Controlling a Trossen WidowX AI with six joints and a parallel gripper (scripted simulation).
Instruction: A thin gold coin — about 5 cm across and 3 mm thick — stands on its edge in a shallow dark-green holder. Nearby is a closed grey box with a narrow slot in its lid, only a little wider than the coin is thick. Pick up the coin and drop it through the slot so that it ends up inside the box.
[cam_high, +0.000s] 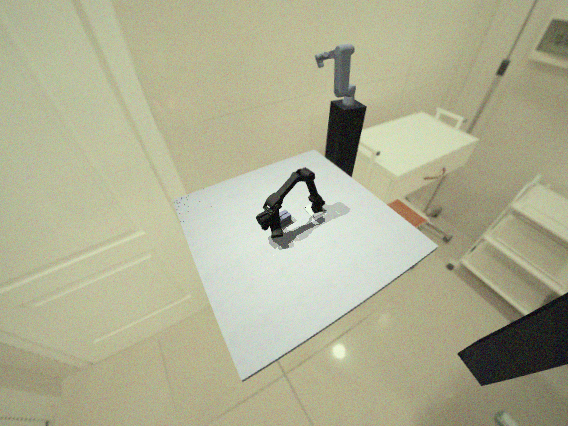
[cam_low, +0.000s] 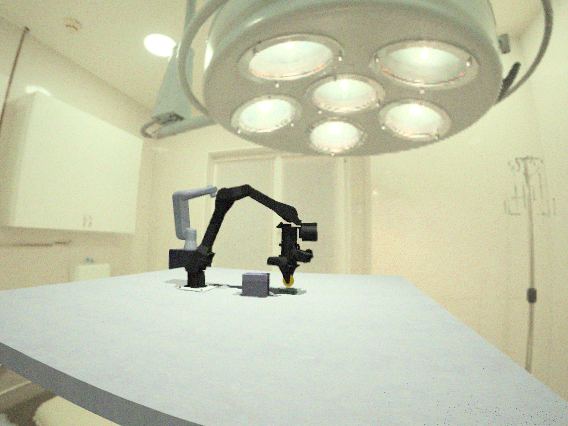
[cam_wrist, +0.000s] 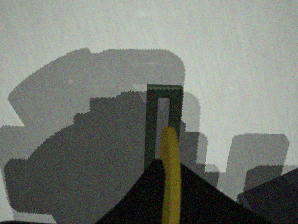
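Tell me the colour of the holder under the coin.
Dark green. The holder shows best in the wrist view, a narrow frame just beyond the gold coin.

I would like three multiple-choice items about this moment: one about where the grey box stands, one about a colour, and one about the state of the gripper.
1. In the exterior view, where does the grey box stand?
A. Between the arm's base and the coin
B. On top of the holder
C. At the near edge of the table

2. What colour is the holder?
A. Red
B. Dark green
C. White

3. What is the state of the gripper?
A. Wide open above the box
B. Shut on nothing
C. Shut on the gold coin

Answers:
1 A, since the exterior view shows the box on the table with the base on one side and the coin on the other.
2 B, as the wrist view shows a dark-green frame.
3 C, as the wrist view shows the dark fingers meeting at the coin's yellow edge.
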